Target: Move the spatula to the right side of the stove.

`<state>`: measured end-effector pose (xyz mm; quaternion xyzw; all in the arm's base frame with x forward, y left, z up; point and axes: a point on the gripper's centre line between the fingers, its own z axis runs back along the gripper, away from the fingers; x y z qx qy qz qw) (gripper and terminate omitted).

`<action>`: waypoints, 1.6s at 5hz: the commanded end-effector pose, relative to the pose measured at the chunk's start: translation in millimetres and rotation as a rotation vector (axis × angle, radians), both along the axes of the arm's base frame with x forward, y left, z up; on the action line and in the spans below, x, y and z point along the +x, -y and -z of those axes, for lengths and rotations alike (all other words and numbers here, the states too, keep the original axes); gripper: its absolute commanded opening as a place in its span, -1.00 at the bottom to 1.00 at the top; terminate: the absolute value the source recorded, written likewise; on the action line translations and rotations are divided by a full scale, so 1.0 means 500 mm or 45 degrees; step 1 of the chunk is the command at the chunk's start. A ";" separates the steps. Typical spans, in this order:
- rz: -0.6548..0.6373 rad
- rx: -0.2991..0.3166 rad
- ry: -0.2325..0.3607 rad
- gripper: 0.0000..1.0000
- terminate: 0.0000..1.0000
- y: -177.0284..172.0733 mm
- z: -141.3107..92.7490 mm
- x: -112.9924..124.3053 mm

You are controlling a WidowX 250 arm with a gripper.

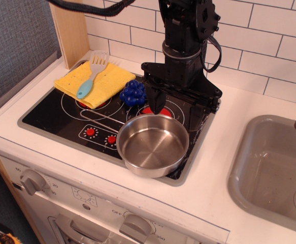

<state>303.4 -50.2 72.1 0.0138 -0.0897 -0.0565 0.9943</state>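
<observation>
The spatula (90,77), with a light blue handle and a pale slotted head, lies on a yellow cloth (102,81) at the back left of the black stove (51,114). Its head points to the back wall. My black gripper (181,104) hangs over the back right of the stove, just behind the steel pot (153,145). Its jaws stand wide apart with nothing between them. It is well to the right of the spatula and does not touch it.
A blue knobbly toy (133,93) sits mid-stove, just left of the gripper. The steel pot fills the stove's front right corner. A grey sink (274,168) lies to the right across white counter. A wooden post (69,30) stands at back left.
</observation>
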 end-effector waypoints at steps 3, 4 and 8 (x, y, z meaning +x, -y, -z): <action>-0.200 -0.004 -0.015 1.00 -1.00 -0.131 -0.024 0.029; -0.290 0.057 -0.029 1.00 -1.00 -0.217 -0.044 0.041; -0.493 0.007 -0.162 1.00 -1.00 -0.363 0.046 0.071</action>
